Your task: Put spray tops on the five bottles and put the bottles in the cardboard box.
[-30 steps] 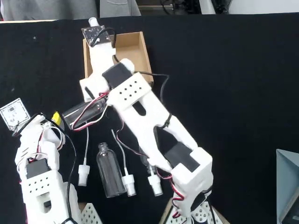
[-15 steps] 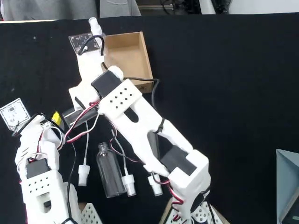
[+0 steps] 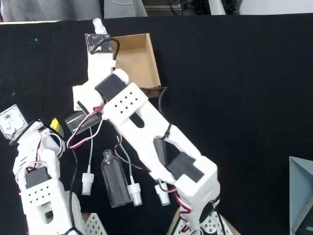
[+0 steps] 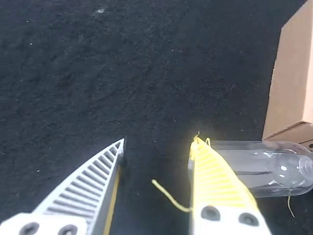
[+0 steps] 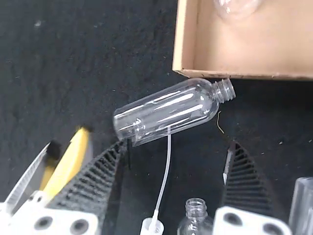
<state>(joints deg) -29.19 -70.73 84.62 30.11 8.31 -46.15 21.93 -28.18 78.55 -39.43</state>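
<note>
The right gripper (image 5: 176, 147) is hanging over the matte black cloth (image 5: 73, 58) with its black, ribbed, wedge-shaped fingers spread wide and gripping nothing. Just beyond its fingertips a clear plastic bottle (image 5: 168, 111) is lying on its side. It is a smooth, glossy cylinder with rounded shoulders and a threaded, uncapped neck, which is pointing at the outer wall of the cardboard box (image 5: 186, 44) close to a corner. The box is a shallow open tray of plain brown board with raw cut edges, and a rounded clear shape (image 5: 237, 7) is lying inside it (probably the end of a bottle, though too little shows to be sure). The left gripper (image 4: 159, 144) is also standing open and empty. One of its tapered, ridged fingers is pale grey and the other is yellow, and the yellow one is sitting just beside the base end of the lying bottle; contact cannot be judged. In the high view a second capless bottle (image 3: 115, 180) is lying nearer the arm bases, well apart from the box. Three white spray tops (image 3: 87, 183) (image 3: 135, 192) (image 3: 163, 194), each trailing a thin translucent dip tube, are lying on either side of it. Another top is sitting on a bottle at the far left corner of the box.
</note>
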